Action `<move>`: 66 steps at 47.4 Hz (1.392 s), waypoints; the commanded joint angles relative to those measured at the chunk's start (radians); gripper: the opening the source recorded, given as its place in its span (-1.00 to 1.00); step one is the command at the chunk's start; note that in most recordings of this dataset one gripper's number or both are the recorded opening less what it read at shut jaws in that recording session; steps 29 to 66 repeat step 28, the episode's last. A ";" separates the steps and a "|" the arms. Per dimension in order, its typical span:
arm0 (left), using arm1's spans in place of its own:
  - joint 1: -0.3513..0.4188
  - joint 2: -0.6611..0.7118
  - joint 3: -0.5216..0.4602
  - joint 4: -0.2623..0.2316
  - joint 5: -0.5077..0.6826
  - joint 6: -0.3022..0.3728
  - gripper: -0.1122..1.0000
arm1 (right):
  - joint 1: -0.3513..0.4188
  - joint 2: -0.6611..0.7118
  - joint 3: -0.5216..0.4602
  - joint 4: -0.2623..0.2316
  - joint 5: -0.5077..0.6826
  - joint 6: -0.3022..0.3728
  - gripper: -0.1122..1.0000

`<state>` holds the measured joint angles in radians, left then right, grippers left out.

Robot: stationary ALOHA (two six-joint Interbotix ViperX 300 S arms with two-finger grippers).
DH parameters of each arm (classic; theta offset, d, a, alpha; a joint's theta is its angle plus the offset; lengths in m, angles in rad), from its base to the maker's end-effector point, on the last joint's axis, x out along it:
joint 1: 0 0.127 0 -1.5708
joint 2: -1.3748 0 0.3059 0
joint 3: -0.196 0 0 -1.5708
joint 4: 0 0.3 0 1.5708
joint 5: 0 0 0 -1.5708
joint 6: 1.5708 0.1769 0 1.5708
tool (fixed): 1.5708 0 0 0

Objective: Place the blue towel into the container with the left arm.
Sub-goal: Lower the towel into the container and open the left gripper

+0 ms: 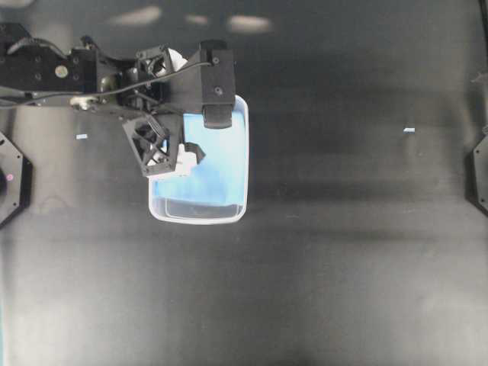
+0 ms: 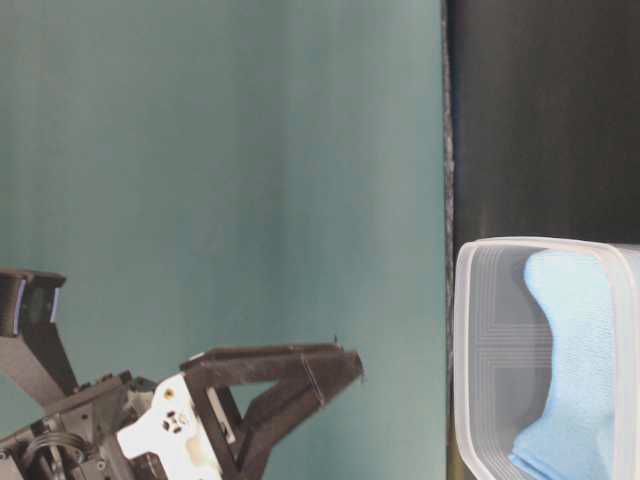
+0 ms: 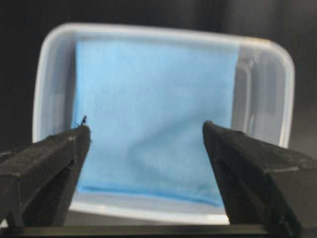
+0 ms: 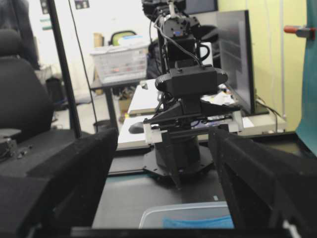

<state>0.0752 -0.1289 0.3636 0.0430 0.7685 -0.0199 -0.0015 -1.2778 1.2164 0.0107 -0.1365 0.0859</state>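
The blue towel [image 1: 213, 168] lies flat inside the clear container [image 1: 198, 219], left of the table's middle. My left gripper [image 1: 187, 126] hangs over the container's far end, open and empty, apart from the cloth. In the left wrist view the towel [image 3: 153, 99] fills most of the container [image 3: 54, 59], and the left gripper [image 3: 146, 131] has its jaws wide apart above it. The table-level view shows the container [image 2: 490, 340] with the towel [image 2: 570, 340] inside. My right gripper [image 4: 163, 134] is open and empty, far from the container [image 4: 173, 214].
Two small pale tape marks lie on the black table, one at the left [image 1: 81, 136] and one at the right [image 1: 409, 130]. Black arm bases sit at the left edge [image 1: 11, 179] and right edge [image 1: 479, 175]. A teal wall [image 2: 220, 180] stands behind.
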 commanded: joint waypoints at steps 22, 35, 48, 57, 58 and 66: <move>-0.058 -0.413 0.124 0.003 -0.206 -0.061 0.75 | 0.000 0.012 0.006 0.003 -0.003 0.002 0.51; -0.071 -0.528 0.244 0.003 -0.305 -0.058 0.73 | 0.000 0.017 0.015 0.003 0.026 0.003 0.51; -0.071 -0.528 0.244 0.003 -0.305 -0.058 0.73 | 0.000 0.017 0.015 0.003 0.026 0.003 0.51; -0.071 -0.528 0.244 0.003 -0.305 -0.058 0.73 | 0.000 0.017 0.015 0.003 0.026 0.003 0.51; -0.071 -0.528 0.244 0.003 -0.305 -0.058 0.73 | 0.000 0.017 0.015 0.003 0.026 0.003 0.51; -0.071 -0.528 0.244 0.003 -0.305 -0.058 0.73 | 0.000 0.017 0.015 0.003 0.026 0.003 0.51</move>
